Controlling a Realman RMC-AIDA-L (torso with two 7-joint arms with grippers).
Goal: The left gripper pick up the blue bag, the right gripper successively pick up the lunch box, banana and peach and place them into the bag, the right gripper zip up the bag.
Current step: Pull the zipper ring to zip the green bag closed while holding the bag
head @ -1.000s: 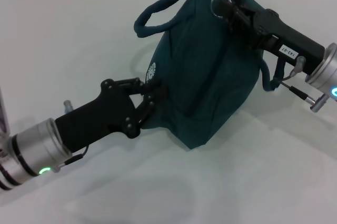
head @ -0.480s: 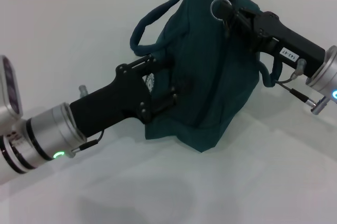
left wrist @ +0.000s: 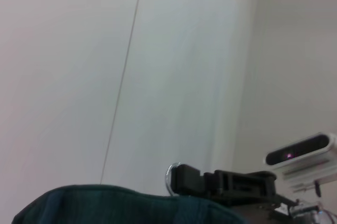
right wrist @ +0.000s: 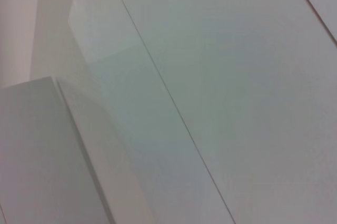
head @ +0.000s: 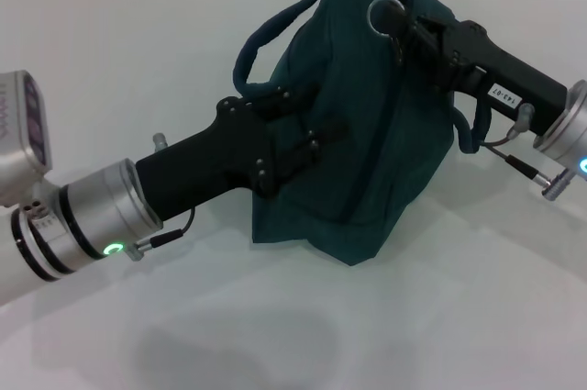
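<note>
The blue bag (head: 385, 151) stands slumped on the white table, and its top edge (left wrist: 105, 205) shows in the left wrist view. My left gripper (head: 321, 119) lies against the bag's near side, fingers part open. At the bag's top, my right gripper (head: 405, 21) is shut on the metal ring zipper pull (head: 380, 12). The left wrist view also shows that right gripper (left wrist: 181, 179) with the ring (left wrist: 169, 178). Lunch box, banana and peach are out of view. Only walls show in the right wrist view.
One loop handle (head: 266, 37) of the bag arches out toward the left; another (head: 468, 138) hangs by the right wrist. White table surface (head: 110, 60) surrounds the bag, and the wall rises behind it.
My left arm has moved up and to the right along the bag's side, pushing the fabric with it. The right gripper has stayed at the zipper pull.
</note>
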